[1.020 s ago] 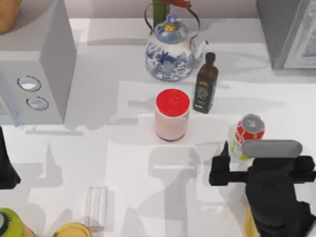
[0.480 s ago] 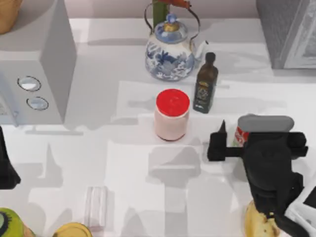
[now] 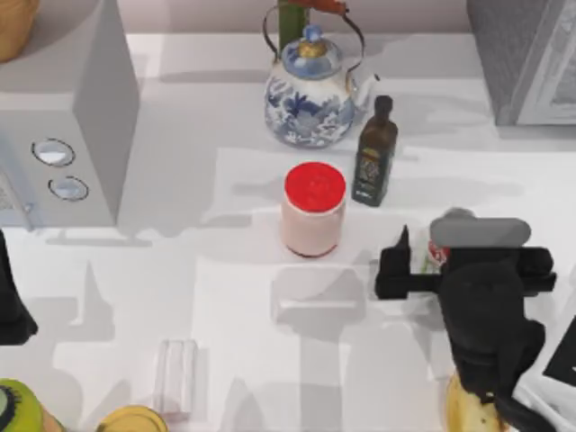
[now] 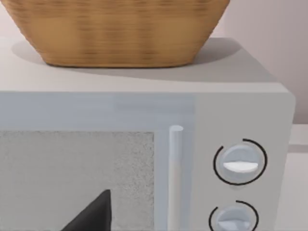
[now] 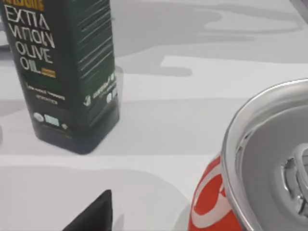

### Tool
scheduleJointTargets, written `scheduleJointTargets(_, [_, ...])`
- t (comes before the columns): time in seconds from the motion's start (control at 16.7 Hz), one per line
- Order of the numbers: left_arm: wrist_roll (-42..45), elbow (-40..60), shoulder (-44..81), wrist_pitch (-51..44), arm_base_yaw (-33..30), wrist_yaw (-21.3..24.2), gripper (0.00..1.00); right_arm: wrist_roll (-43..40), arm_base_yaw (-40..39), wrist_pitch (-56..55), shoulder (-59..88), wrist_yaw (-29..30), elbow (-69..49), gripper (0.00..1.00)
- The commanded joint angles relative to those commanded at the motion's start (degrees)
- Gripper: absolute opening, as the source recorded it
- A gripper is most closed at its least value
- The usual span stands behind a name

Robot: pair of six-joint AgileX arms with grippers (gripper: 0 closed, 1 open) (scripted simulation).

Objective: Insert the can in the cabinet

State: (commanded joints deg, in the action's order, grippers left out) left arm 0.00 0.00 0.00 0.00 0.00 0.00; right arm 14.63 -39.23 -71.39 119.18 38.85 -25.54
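Can: standing upright on the table, right of centre, just beside the oil bottle and well apart from the cabinet at the far right corner. Silver top and red wall are showing close under the right wrist camera.

Right end effector: hovering directly over the can, wrist body covering most of it from above; one dark finger is showing just left of the can, apparently apart from it. Whether the fingers are spread or closed cannot be told.

Step in hand, as judged: settling around the can for a grasp. Doing it well is calling for fingers straddling the wall at mid-height, centred, closing squarely so the can is not tipping toward the bottle.

Left end effector: parking at the table's left edge, facing the microwave; finger state cannot be told.

Also present: pink jar, teapot
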Motion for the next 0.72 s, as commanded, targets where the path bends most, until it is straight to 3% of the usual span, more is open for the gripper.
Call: scheduleJointTargets(0.72, [0.0,0.0,0.0,0.0,0.0,0.0,1.0,0.0,0.0,0.0,0.0,0.0,0.0,0.02])
